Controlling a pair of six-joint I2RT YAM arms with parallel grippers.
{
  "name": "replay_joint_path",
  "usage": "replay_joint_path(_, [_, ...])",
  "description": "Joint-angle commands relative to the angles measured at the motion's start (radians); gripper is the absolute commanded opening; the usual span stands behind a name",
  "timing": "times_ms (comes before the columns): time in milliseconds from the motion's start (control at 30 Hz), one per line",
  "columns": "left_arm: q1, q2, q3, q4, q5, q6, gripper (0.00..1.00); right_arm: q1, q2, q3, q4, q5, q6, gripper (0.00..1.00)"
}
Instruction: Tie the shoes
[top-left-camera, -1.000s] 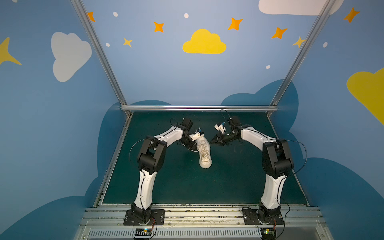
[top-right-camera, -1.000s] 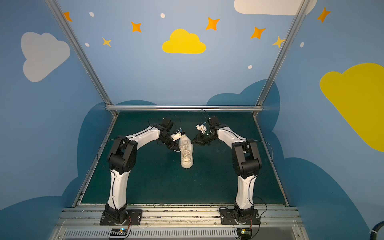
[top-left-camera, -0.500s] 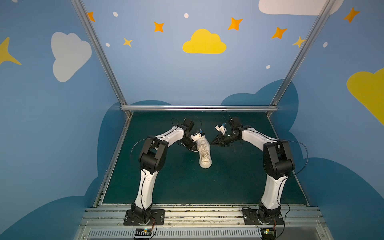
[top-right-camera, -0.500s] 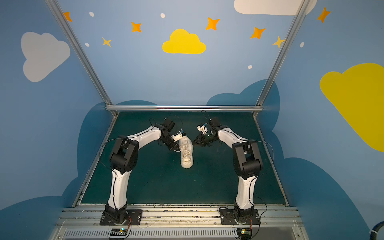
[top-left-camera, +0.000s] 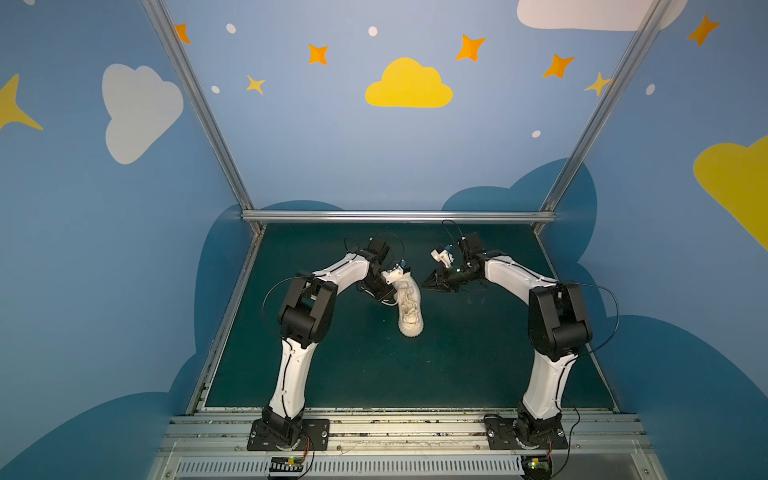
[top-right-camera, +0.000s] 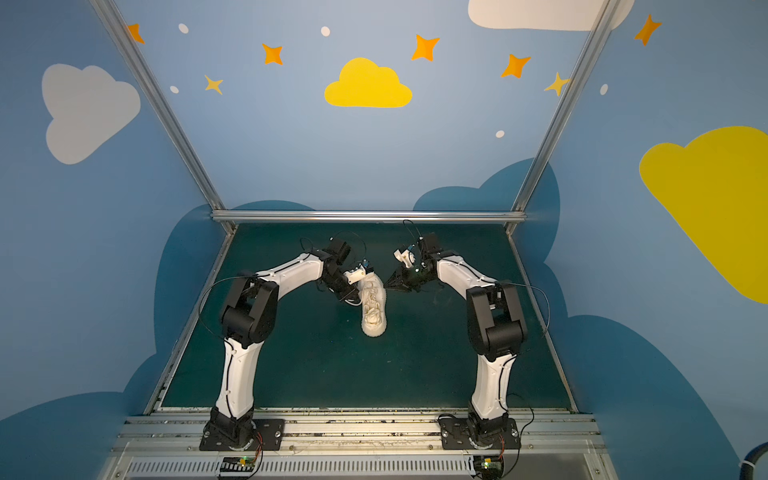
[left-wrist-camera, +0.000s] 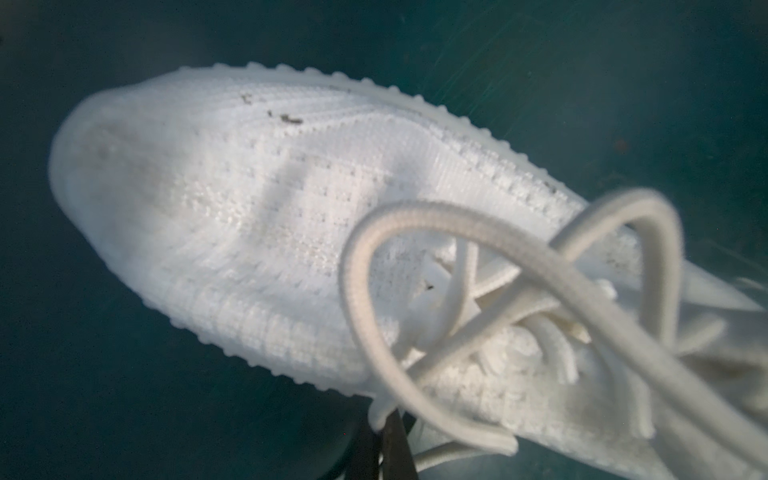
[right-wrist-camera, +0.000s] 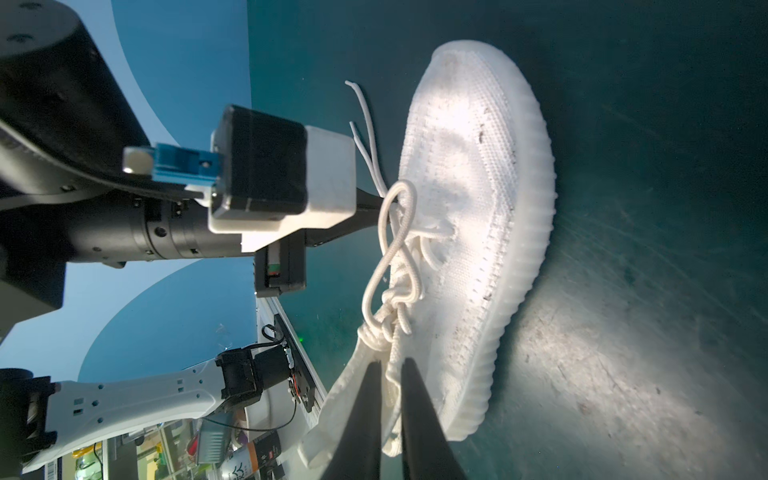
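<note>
The off-white knit shoe (top-left-camera: 410, 309) (top-right-camera: 373, 307) lies on the green mat, toe toward the back, in both top views. Its cream laces (right-wrist-camera: 395, 249) form a loose bow over the tongue, and two free ends (right-wrist-camera: 360, 109) trail on the mat. My left gripper (left-wrist-camera: 384, 419) (top-left-camera: 393, 296) sits at the shoe's left side, shut on a lace loop (left-wrist-camera: 415, 257). My right gripper (right-wrist-camera: 392, 365) (top-left-camera: 427, 286) is beside the toe end on the shoe's right. Its jaws stand nearly together with a lace strand (right-wrist-camera: 395, 340) between them.
The dark green mat (top-left-camera: 478, 353) is walled by blue panels with an aluminium rail (top-left-camera: 395, 216) across the back. Both arm bases (top-left-camera: 286, 432) (top-left-camera: 525, 432) stand on the front rail. Scuffed, bright patches mark the mat (right-wrist-camera: 602, 374) beside the sole.
Both pairs of jaws have closed further, the left fully onto the lace loop. The arms and the shoe have hardly shifted.
</note>
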Motion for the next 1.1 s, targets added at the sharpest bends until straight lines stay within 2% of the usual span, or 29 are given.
replay_joint_path(0, [-0.002, -0.059, 0.036, -0.041, 0.033, 0.026, 0.04, 0.022, -0.040, -0.020, 0.029, -0.025, 0.036, 0.07])
replay_joint_path(267, [-0.006, -0.083, 0.042, -0.079, 0.060, 0.041, 0.03, 0.068, -0.009, -0.037, 0.137, -0.058, 0.120, 0.00])
replay_joint_path(700, [-0.012, -0.091, 0.029, -0.084, 0.073, 0.030, 0.03, 0.081, 0.058, -0.038, 0.259, -0.085, 0.215, 0.00])
replay_joint_path(900, [-0.012, -0.108, 0.002, -0.050, 0.085, 0.013, 0.03, 0.078, 0.127, -0.032, 0.383, -0.150, 0.288, 0.00])
replay_joint_path(1067, [-0.012, -0.107, -0.002, -0.050, 0.087, 0.011, 0.03, 0.078, 0.156, -0.012, 0.384, -0.160, 0.288, 0.00])
